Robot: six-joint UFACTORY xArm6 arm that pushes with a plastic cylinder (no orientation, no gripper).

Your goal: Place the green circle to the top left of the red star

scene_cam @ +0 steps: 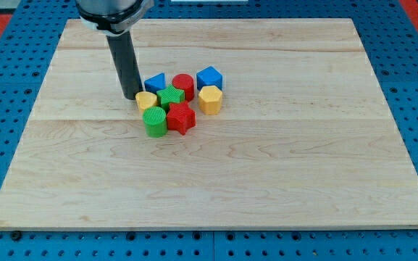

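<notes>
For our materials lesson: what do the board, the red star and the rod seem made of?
Board: pale wood, matte, with visible grain and plank seams. Red star: probably plastic, ridged top hinting at 3D printing. Rod: dark and smooth, metal or plastic; my tip sits beside the yellow block.

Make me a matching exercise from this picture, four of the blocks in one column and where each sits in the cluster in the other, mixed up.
Blocks:
1. green circle
2. red star
3. blue cube
4. yellow heart

Places:
A. the view's top right of the cluster
B. beside my tip
C. the view's bottom left of the cluster
D. just right of the green circle

Pairs: 1-C, 2-D, 3-A, 4-B
</notes>
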